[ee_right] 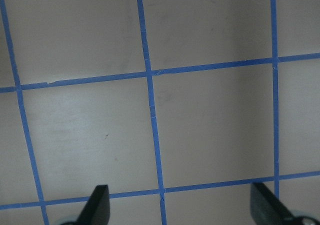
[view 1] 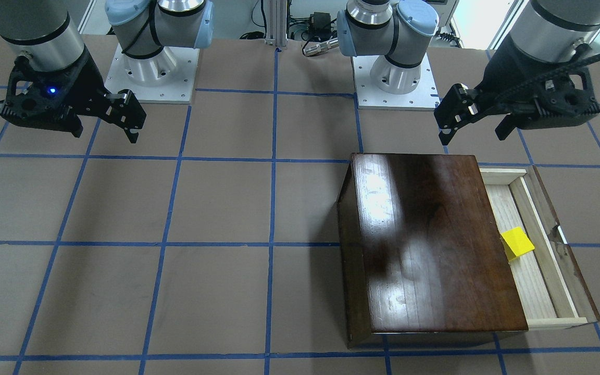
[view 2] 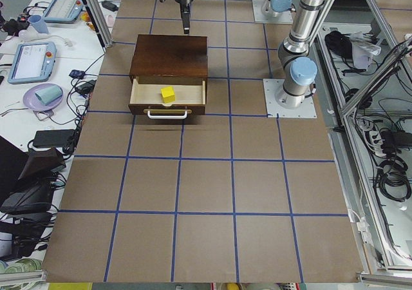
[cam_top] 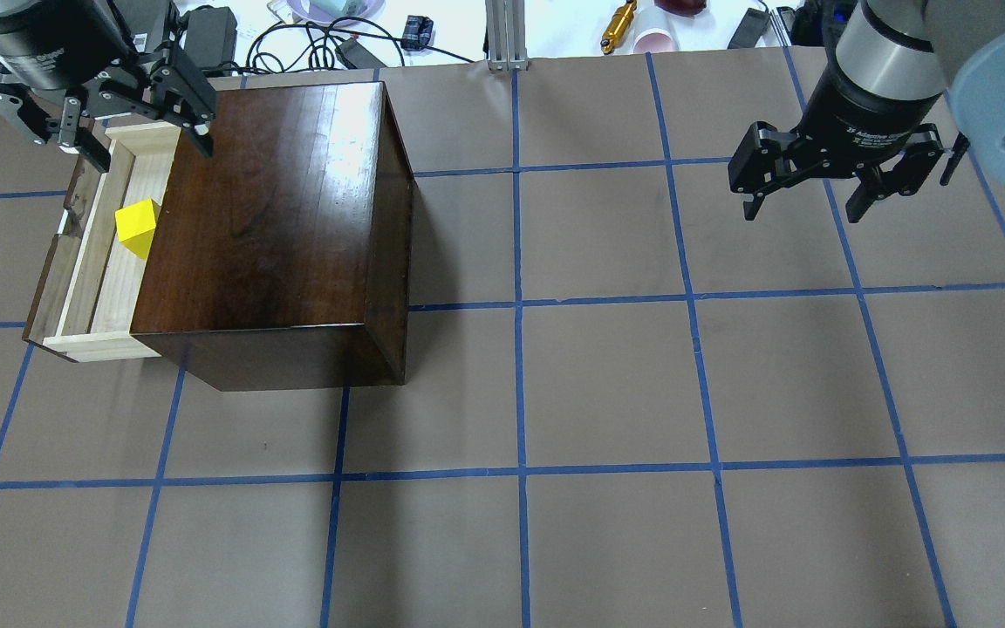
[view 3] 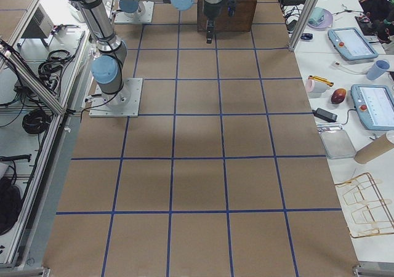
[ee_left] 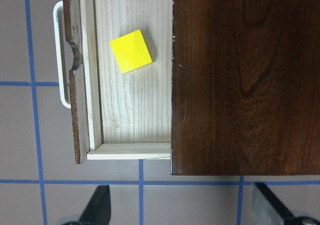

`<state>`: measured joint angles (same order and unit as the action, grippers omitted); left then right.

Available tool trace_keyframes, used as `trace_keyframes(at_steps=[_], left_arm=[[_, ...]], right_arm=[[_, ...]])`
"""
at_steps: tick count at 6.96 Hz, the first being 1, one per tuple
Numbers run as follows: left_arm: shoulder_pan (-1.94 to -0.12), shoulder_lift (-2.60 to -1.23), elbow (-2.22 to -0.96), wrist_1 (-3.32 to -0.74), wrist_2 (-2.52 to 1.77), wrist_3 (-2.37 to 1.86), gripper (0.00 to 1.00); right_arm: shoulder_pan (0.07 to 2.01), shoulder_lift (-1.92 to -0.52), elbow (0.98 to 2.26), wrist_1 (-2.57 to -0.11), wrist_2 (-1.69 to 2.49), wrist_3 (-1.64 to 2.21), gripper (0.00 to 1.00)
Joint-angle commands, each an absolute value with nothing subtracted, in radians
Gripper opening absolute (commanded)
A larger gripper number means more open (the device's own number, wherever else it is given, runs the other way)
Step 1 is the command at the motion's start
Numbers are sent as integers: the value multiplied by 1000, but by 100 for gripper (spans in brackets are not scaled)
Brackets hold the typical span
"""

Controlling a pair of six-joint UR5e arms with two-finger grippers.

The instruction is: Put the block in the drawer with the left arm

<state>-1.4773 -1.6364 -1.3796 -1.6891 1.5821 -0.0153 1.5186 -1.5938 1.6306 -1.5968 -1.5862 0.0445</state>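
The yellow block (view 1: 517,243) (cam_top: 137,227) (ee_left: 131,51) (view 2: 168,94) lies on the pale wood floor of the pulled-out drawer (view 1: 526,281) (cam_top: 105,279) (ee_left: 130,115), close to the dark-brown box (view 1: 425,234) (cam_top: 267,218). My left gripper (cam_top: 153,153) (view 1: 474,133) (ee_left: 182,210) hovers open and empty above the drawer's end nearest the robot, clear of the block. Far off across the table, my right gripper (cam_top: 803,209) (view 1: 103,134) (ee_right: 180,210) hangs open over bare paper with nothing in it.
Brown paper with a blue tape grid (cam_top: 520,305) covers the table. Both arm bases (view 1: 151,73) (view 1: 396,78) stand at the robot's edge. Cables and small items (cam_top: 337,44) lie beyond the far edge. The drawer's white handle (ee_left: 60,55) sticks out from its front panel.
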Motion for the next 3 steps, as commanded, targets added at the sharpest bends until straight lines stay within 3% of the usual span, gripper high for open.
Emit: trace_keyframes(at_steps=[1, 3], left_arm=[[-1535, -1647, -1390, -1684, 1582, -5, 100], [-1557, -1670, -1387, -1675, 1583, -2, 100]], right_arm=[[1519, -1594, 1632, -1597, -1586, 44, 100], [1519, -1594, 1631, -1597, -1586, 44, 100]])
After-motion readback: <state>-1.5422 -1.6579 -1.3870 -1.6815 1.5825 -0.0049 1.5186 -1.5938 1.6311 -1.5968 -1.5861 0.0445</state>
